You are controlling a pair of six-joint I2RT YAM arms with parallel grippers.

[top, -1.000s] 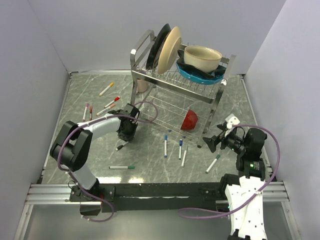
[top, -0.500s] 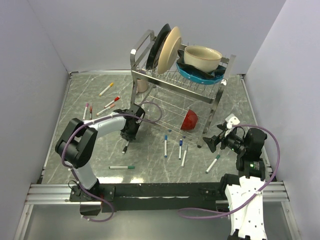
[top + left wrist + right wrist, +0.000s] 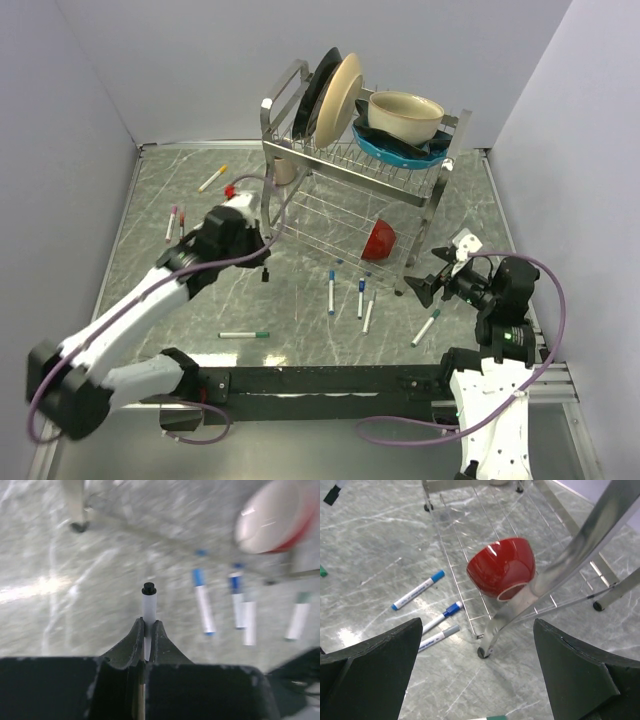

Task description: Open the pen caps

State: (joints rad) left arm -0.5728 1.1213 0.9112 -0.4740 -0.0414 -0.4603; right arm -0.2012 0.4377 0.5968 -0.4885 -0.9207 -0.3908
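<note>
The left gripper (image 3: 148, 626) is closed on a white pen (image 3: 149, 602), the black cap (image 3: 149, 587) on its free end, over the table (image 3: 300, 330), left of the rack (image 3: 267, 150). The right gripper (image 3: 432, 286) stands open at the right. Blue caps (image 3: 331, 273) sit on other pens (image 3: 330, 297) lying between them.

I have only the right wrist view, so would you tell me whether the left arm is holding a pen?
Observer: Yes. The left gripper has its fingers shut on a white pen, whose black cap is on and points away from the wrist.
Operator: Thank you. Are any pens lying outside my view?
Observer: A yellow-capped pen lies to the left of the dish rack, towards the far side.
</note>
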